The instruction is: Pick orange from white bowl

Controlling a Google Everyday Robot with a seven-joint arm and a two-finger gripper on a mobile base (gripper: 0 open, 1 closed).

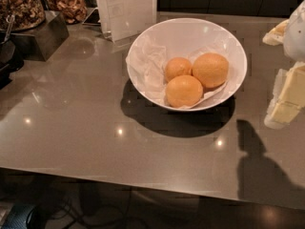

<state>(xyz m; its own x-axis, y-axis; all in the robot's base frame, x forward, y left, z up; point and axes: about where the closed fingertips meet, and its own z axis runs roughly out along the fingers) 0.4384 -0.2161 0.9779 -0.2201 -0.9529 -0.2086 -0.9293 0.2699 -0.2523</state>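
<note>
Orange [210, 69]: a round, deep-orange fruit with dull dimpled skin. It lay in the right half of the bowl on the paper lining, against the two other fruits.
White bowl [190, 32]: a wide, round, glossy white bowl lined with crumpled white paper. It stood on the counter right of centre and threw a dark shadow to its front left.
Smaller orange [177, 68]: a little round fruit just left of the first, touching it.
Paler orange [184, 91]: a flatter, lighter fruit of about the same size, nearest the front rim and resting against both others.
Gripper [285, 104]: a pale cream-and-white gripper at the right edge of the view, beside the bowl and apart from it. It was partly cut off by the frame, so how wide it stood could not be told, and nothing was seen in its hold.
Counter [86, 128]: a glossy grey-brown worktop dotted with light reflections.
Arm shadow [257, 171]: a dark shape on the counter, front right.
Sign holder [126, 8]: a clear upright plastic stand just behind the bowl's left rim.
Snack dish [21, 6]: a container of brown nuts at the far left on a dark block [40, 37], well apart from the bowl.
</note>
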